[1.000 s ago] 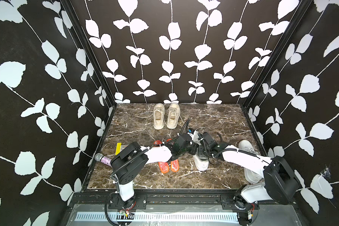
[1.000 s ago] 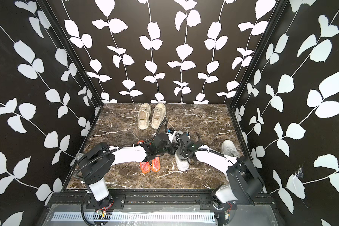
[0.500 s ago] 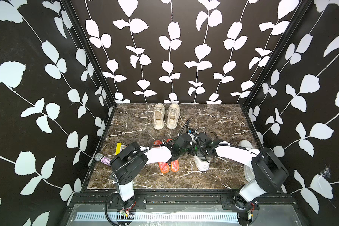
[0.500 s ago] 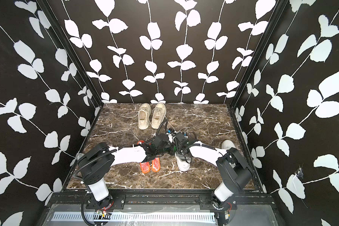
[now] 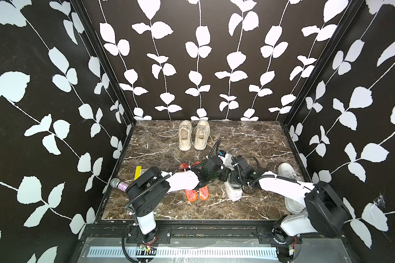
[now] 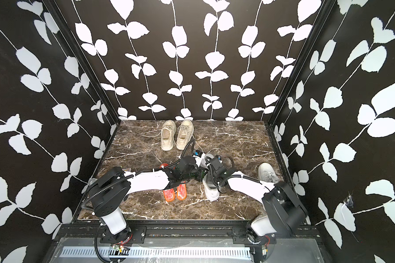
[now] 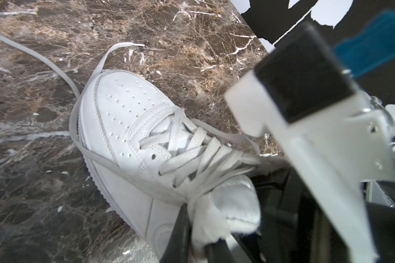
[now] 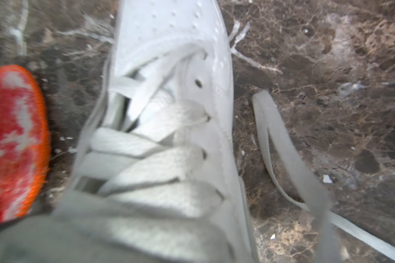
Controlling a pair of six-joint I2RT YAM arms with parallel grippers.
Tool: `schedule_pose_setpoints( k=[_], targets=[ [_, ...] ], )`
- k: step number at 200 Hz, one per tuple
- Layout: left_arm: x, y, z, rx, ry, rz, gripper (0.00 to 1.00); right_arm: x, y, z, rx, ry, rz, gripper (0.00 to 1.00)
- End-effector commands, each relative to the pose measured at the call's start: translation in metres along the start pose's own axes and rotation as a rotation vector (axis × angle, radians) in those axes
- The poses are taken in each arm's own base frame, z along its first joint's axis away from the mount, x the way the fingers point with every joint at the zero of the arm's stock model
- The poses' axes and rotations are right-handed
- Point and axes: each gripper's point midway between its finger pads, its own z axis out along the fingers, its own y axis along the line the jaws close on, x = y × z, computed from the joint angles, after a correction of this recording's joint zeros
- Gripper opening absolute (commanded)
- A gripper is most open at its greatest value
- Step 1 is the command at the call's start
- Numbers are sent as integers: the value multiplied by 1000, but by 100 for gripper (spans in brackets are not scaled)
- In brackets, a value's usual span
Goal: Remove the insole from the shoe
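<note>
Right jaws now shut, white shoe (image 5: pixel 233 192) beneath

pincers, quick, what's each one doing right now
Left pincer: closed on the white shoe at its opening.
Right pincer: closed; anything held cannot be told.

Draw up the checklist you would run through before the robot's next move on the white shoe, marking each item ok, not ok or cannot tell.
1. The white shoe stands upright on the marble table: ok.
2. The left gripper is shut on white material at the shoe's tongue and laces: ok.
3. The right gripper is shut at the shoe's opening: ok.
4. The right gripper holds the insole: cannot tell, its fingertips are hidden.
5. The insole is out of the shoe: not ok, none shows outside it.
6. The orange insoles lie beside the shoe, apart from it: ok.
</note>
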Motion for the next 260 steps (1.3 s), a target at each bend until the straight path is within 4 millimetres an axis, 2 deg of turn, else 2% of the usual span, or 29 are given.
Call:
schedule_pose_setpoints(
  k=[1, 44, 74, 99, 132, 178, 205, 234, 260],
  targets=[
    [-10, 11, -20, -61, -19, 6, 0, -4, -25, -8, 48, -52, 79, 0],
    [-9, 16, -20, -92, -10, 16, 0, -21, 13, -35, -252, -185, 204, 0],
    [-8, 17, -19, -97, -6, 20, 0, -25, 22, -34, -292, -184, 192, 0],
    [-6, 19, -20, -107, 1, 23, 0, -31, 39, -45, -399, -217, 186, 0],
    [-4, 29, -22, -166, 9, 24, 0, -44, 44, -67, -460, -295, 178, 0],
    [-5, 33, -21, -194, 17, 31, 0, -43, 48, -75, -509, -320, 181, 0],
    [-3, 46, -22, -250, 43, 32, 0, -49, 52, -93, -572, -391, 170, 0],
    [-2, 70, -27, -322, 79, 26, 0, -54, 62, -112, -637, -425, 120, 0],
    [-4, 79, -30, -364, 89, 61, 0, -55, 72, -125, -699, -460, 92, 0]
  ],
)
